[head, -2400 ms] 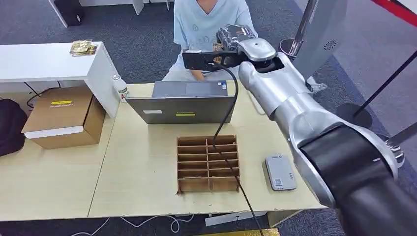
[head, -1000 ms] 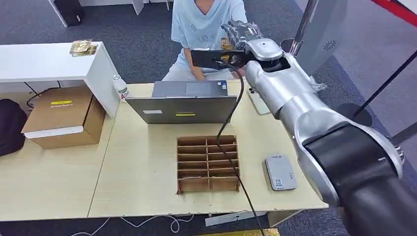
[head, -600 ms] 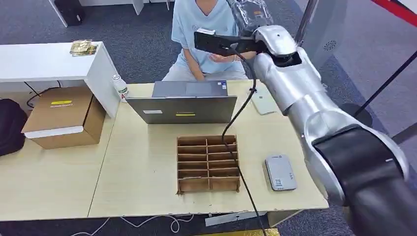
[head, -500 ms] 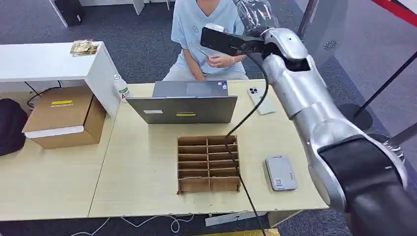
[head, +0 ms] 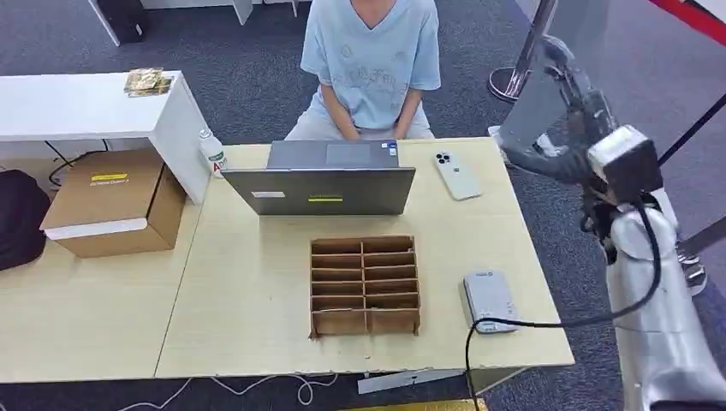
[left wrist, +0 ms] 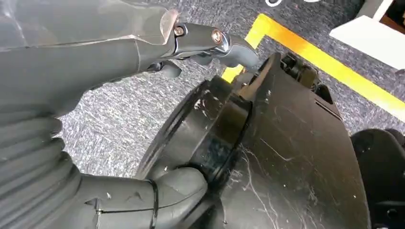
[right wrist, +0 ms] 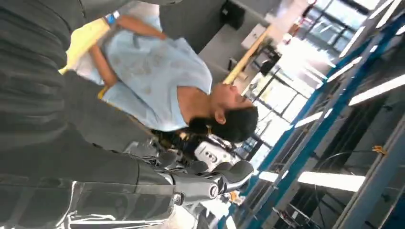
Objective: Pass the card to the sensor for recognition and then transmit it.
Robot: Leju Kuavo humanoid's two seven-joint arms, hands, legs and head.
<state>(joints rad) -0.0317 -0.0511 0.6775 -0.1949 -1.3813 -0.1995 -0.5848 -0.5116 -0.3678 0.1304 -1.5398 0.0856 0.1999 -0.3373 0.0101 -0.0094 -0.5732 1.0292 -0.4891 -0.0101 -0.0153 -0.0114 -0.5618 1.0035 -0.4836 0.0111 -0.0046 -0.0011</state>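
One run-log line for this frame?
right hand: raised right of table, holds nothing | left hand: hanging, holds nothing | sensor: on table | person: seated behind laptop

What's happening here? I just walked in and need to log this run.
The right robot hand is raised beyond the right edge of the table, and I can see no card in it. A person sits behind the laptop. The grey card reader lies on the table beside a cardboard divider box.
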